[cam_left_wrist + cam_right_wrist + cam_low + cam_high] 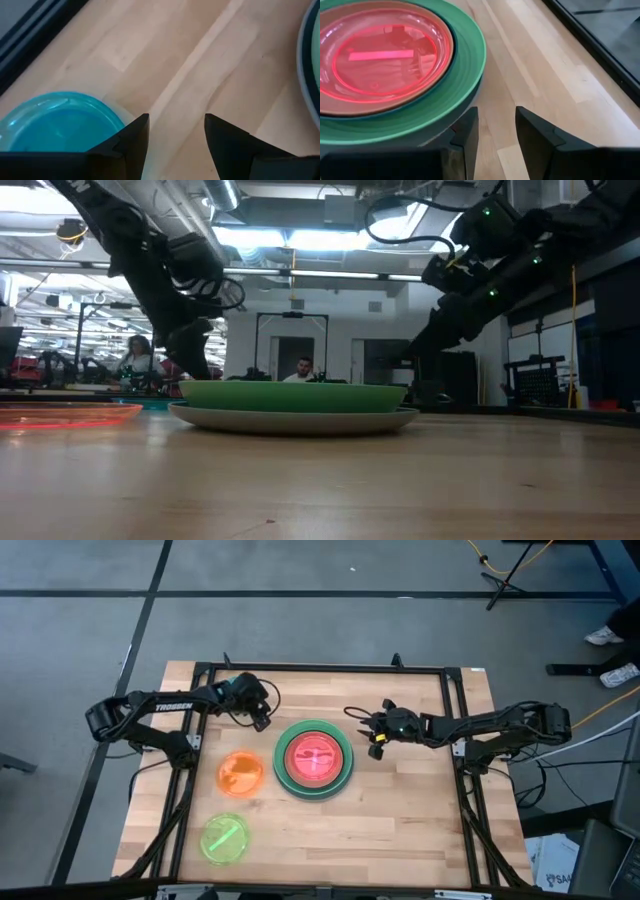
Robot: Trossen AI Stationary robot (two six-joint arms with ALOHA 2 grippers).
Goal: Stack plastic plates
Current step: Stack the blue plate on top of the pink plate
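Note:
A stack of plates point(313, 760) stands mid-table: grey at the bottom, then light green point(465, 65), dark teal, terracotta, and translucent pink point(385, 55) on top. The small orange plate point(241, 775) and the yellow-green plate point(226, 838) lie flat on the table to the stack's left. The cyan plate point(55, 122) shows in the left wrist view, lying beside the outer side of one finger. My left gripper point(175, 132) is open, near the stack's far-left side point(257, 710). My right gripper point(496, 135) is open, just off the stack's right rim point(377, 738).
A black frame point(320, 668) runs around the wooden table's point(400, 830) edges. Bare wood lies right of the stack and along the near edge. People sit in the room beyond the table point(303, 368).

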